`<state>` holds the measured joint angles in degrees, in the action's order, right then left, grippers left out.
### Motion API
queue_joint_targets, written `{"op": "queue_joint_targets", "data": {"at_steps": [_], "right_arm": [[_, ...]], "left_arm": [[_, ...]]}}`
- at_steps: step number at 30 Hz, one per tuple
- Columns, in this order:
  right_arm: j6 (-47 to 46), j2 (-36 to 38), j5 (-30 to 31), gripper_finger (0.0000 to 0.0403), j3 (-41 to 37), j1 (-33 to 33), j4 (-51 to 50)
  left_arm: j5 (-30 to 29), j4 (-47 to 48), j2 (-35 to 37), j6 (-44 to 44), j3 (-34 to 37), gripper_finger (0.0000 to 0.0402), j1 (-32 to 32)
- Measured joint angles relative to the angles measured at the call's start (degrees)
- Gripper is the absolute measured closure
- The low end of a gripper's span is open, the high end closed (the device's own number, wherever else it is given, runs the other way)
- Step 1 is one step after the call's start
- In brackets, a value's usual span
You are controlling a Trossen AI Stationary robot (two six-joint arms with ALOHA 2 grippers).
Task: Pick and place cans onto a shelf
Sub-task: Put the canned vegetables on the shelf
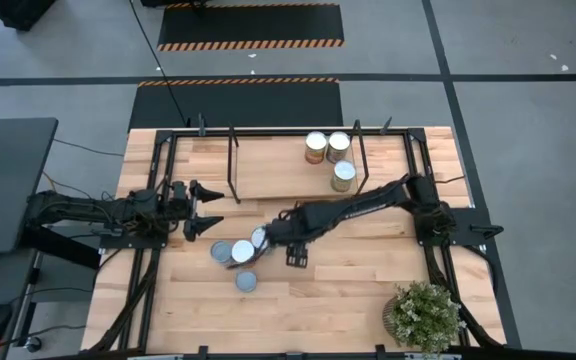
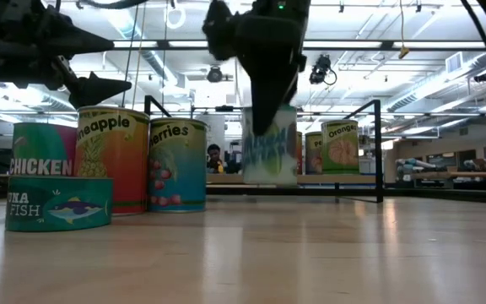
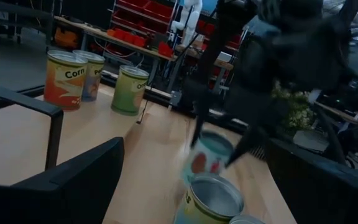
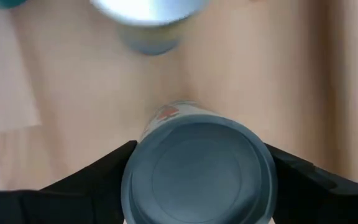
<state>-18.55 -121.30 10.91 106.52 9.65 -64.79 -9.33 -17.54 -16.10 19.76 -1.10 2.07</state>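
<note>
My right gripper (image 1: 265,240) is shut on a teal can (image 2: 270,156) near the table's middle, beside a group of standing cans (image 1: 221,250), (image 1: 243,252), (image 1: 246,282). In the low view these read chicken (image 2: 42,152), pineapple (image 2: 112,156), berries (image 2: 177,165) and tuna fish (image 2: 57,203). Three more cans (image 1: 315,146), (image 1: 338,145), (image 1: 343,175) stand on the light-wood shelf board (image 1: 278,165) with black posts. My left gripper (image 1: 213,208) is open and empty, just left of the group. My right gripper pinches the teal can's side wall just below its round lid (image 4: 197,168), one finger (image 4: 104,171) on each side. The fingers come from above, pointing down. The can hangs about upright below them (image 3: 209,157) and looks lifted clear of the table.
A potted green plant (image 1: 425,315) stands at the table's near right corner. Black frame posts (image 2: 380,148) rise around the shelf at the far side. A person (image 2: 215,158) shows in the room beyond. Bare tabletop (image 1: 348,280) lies toward the near edge.
</note>
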Motion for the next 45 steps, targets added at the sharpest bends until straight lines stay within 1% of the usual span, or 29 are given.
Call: {"op": "queue_joint_targets", "data": {"at_steps": [6,10,15,18,22,24,29,33,36,39,45], "right_arm": [[12.7,4.1,0.5,0.0100,0.0,-4.9,-1.9],[20.4,5.3,0.9,0.0100,0.0,-9.2,-2.3],[27.3,5.3,-2.0,0.0100,-0.2,-15.2,-2.6],[28.7,5.7,-2.4,0.0100,-1.1,-18.2,-3.2],[31.0,8.3,-3.4,0.0100,-3.3,-20.1,-1.9],[32.1,9.0,-3.5,0.0100,-5.7,-20.8,-1.0],[33.5,13.0,-3.7,0.0100,-12.9,-23.2,4.7],[35.3,14.7,-4.0,0.0100,-17.8,-25.2,9.0],[35.7,15.4,-6.0,0.0100,-18.4,-26.6,9.8],[35.7,15.2,-6.4,0.0099,-18.5,-27.4,10.1],[35.7,15.2,-5.9,0.0070,-18.5,-27.9,10.4]], "left_arm": [[-0.5,-1.0,0.0,0.0,0.0,0.0008,0.0],[-0.5,-1.3,0.0,0.2,0.0,0.0008,0.0],[-0.5,-0.6,0.0,1.2,0.0,0.0008,0.1],[-0.5,0.1,0.0,2.0,0.0,0.0008,0.1],[-0.5,1.6,0.0,2.1,0.0,0.0008,0.1],[-0.5,1.6,0.0,2.2,0.0,0.0008,0.1],[-0.5,1.7,0.0,2.2,0.0,0.0008,0.1],[-0.5,1.6,0.0,2.2,0.0,0.0008,0.1],[-0.5,1.6,0.0,2.1,0.0,0.0008,0.1],[-0.5,1.2,0.0,0.7,0.0,0.0008,0.1],[-0.5,-1.0,0.0,-6.2,0.0,0.0008,0.1]]}}
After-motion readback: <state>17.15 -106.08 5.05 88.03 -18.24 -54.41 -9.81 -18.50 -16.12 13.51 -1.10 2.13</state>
